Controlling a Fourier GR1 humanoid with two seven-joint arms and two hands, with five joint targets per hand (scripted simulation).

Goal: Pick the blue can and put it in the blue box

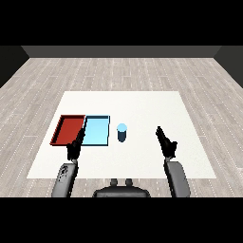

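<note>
The blue can (pixel 122 132) stands upright on the white table, just right of the light blue tray (pixel 96 131). A red tray (pixel 68 129) lies against the blue tray's left side. My right hand (pixel 166 142) is to the right of the can with a clear gap between them, its fingers straight and pointing forward, holding nothing. My left hand (pixel 75 147) hovers at the near edge of the two trays, over the seam between them, fingers relaxed and empty.
The white table (pixel 142 104) stretches wide behind and to the right of the can. Grey wooden floor surrounds it. Both trays hold nothing.
</note>
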